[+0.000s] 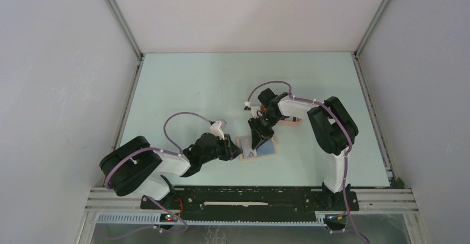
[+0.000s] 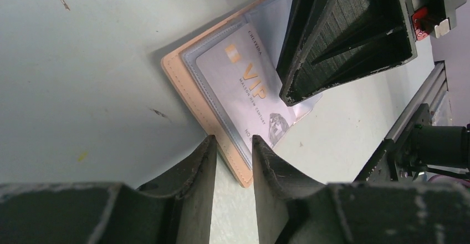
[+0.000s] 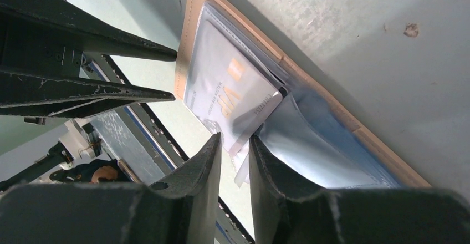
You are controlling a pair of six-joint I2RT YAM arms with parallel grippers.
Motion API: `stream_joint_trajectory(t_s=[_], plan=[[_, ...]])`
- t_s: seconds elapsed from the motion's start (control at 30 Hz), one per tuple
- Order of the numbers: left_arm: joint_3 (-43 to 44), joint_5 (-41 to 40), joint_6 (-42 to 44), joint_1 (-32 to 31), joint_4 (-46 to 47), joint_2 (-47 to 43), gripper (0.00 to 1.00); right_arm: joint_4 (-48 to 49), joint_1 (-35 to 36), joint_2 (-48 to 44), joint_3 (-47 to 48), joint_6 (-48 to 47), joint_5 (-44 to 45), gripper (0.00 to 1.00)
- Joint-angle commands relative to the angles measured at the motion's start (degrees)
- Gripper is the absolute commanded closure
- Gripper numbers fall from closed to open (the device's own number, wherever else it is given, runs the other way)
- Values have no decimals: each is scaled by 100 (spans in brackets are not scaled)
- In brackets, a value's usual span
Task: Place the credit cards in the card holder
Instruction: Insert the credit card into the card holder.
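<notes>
From above, the card holder [image 1: 244, 144] lies open on the surface [image 1: 194, 83] just in front of the arms. The left tool [image 1: 235, 151] is at its left edge and the right tool [image 1: 259, 138] over its middle. A peach tray [image 1: 290, 123] sits just behind the right tool, partly hidden by the arm, and its contents cannot be made out.

From the left wrist, the left tool's jaws stand narrowly apart with the holder's tan edge between them. Whether they pinch it or only straddle it, I cannot tell. A pale VIP card [image 2: 244, 83] rests on the clear sleeves.

From the right wrist, the right tool's jaws are part open around the card's near corner and not clamped on it.

Risks, as I judge them:
- Pushed at a slant, the card may catch the sleeve's lip and buckle the soft plastic.
- A corner grip may let the card twist free.
- If the holder is not held, it could slide away.

Count: one holder, one card in sight, one tray, two tools
</notes>
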Motion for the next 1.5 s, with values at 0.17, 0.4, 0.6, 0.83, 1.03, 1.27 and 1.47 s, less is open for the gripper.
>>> stream_joint_trajectory(t_s=[0.17,0.4,0.6,0.83,1.03,1.27,1.47], plan=[[72,116,-53,13,315,-28,64,-137,64,-168,260,-245,-201,63],[-37,15,-44,9,279,-265,60,-458,-41,-423,394,-648,243,61],[-114,-135,92,22,21,-607,57,-643,-413,-1132,253,-1100,342,61],[-134,-161,246,38,-194,-911,57,-673,-351,-1301,190,-1426,-4,65],[-217,-201,246,33,-186,-1047,57,-434,70,-908,170,-1325,292,75],[-272,-133,179,38,78,-837,58,-452,108,-416,279,-1215,679,80],[-309,-51,124,34,300,-692,58,-553,104,-205,324,-1212,1044,81]])
